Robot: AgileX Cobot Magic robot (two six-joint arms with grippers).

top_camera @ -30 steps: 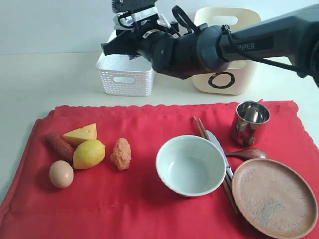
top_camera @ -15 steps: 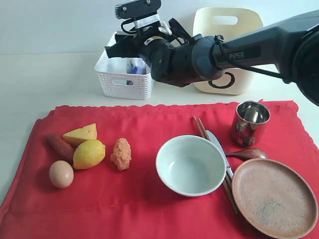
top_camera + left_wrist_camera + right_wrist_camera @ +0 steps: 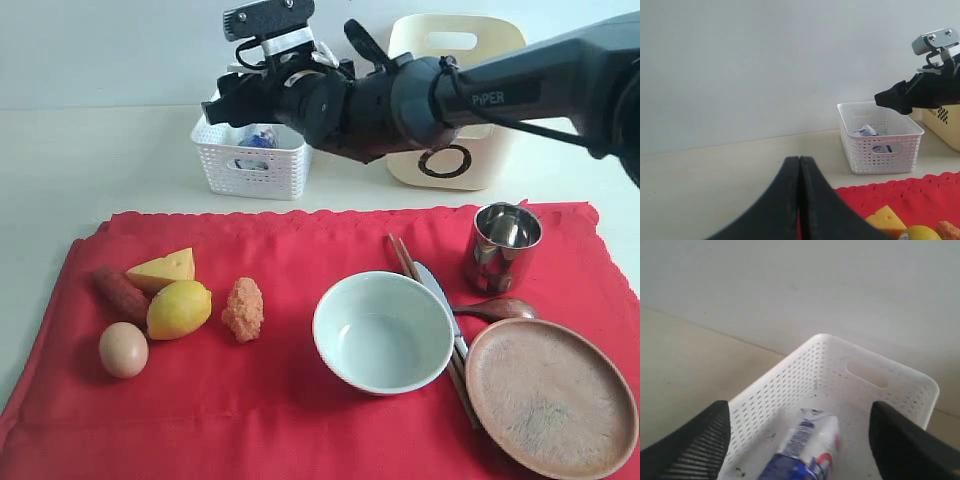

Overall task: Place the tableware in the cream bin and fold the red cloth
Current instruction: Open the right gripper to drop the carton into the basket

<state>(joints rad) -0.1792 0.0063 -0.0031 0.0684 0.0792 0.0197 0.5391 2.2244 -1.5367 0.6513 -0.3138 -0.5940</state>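
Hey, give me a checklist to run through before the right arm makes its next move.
1. Right gripper jaws open, empty: ok.
2. Plastic packaging lying inside white basket: ok.
3. Left gripper shut, away from the basket: ok.
4. Bowl, cup and plate in cream bin: not ok, all on red cloth.
5. Room inside cream bin: cannot tell, interior hidden.

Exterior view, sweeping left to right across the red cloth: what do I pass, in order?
egg → lemon → orange crumbed lump → grey-green bowl → brown plate
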